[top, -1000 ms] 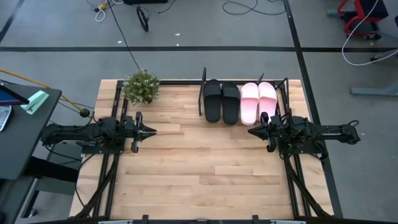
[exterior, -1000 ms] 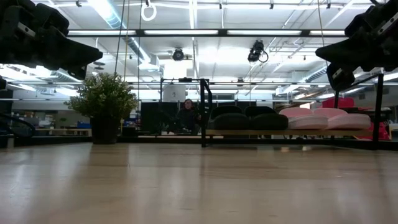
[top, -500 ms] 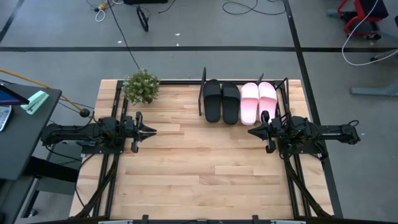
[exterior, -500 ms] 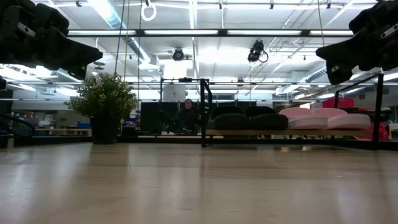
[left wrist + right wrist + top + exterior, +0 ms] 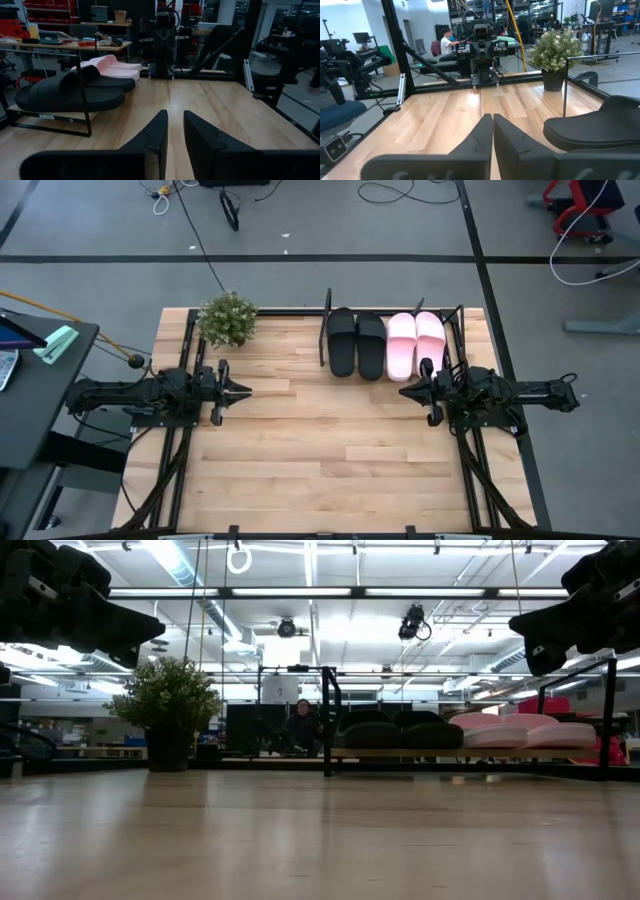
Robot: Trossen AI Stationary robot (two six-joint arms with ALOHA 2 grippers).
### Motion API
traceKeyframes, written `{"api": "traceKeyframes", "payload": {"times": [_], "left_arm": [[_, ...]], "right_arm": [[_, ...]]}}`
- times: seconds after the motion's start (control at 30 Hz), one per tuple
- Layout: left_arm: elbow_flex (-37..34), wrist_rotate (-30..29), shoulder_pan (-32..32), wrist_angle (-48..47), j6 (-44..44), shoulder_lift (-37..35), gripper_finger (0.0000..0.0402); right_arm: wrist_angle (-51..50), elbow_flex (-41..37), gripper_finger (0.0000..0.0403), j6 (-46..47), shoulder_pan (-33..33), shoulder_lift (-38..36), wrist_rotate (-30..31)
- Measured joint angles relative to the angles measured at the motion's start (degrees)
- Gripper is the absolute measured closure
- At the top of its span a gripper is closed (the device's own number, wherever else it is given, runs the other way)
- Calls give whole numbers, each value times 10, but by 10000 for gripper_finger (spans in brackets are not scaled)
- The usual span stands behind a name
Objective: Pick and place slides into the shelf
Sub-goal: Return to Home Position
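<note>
Where wooden table [image 5: 330, 450] meets grey floor [image 5: 300, 280], filled shelf [image 5: 326, 330], loose cables [image 5: 200, 242].

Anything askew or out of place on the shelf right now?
Nothing stands out. Black slides and pink slides sit paired, side by side on the shelf; the plant stands upright. Left tool and right tool hover clear of it.

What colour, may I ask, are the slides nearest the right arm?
Pale pink slides; high view is clearest.

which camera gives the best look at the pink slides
The high view: both pink slides show nearly whole from above, side by side on the shelf. The low view shows them only edge-on, the left wrist view far off behind the black slides; the right wrist view misses them.
</note>
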Motion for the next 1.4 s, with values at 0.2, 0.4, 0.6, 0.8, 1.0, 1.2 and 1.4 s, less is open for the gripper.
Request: {"api": "traceKeyframes", "payload": {"times": [0.2, 0.4, 0.6, 0.8, 1.0, 1.2, 1.4], "left_arm": [[0, 0, 0, 0, 0, 0, 338], [0, 0, 0, 0, 0, 0, 346], [0, 0, 0, 0, 0, 0, 342], [0, 0, 0, 0, 0, 0, 335], [0, 0, 0, 0, 0, 0, 336], [0, 0, 0, 0, 0, 0, 344], [0, 0, 0, 0, 0, 0, 344]], "right_arm": [[0, 0, 382, 0, 0, 0, 0], [0, 0, 384, 0, 0, 0, 0], [0, 0, 384, 0, 0, 0, 0], [0, 0, 384, 0, 0, 0, 0], [0, 0, 384, 0, 0, 0, -1], [0, 0, 384, 0, 0, 0, -1], [0, 0, 384, 1, 0, 0, -1]]}}
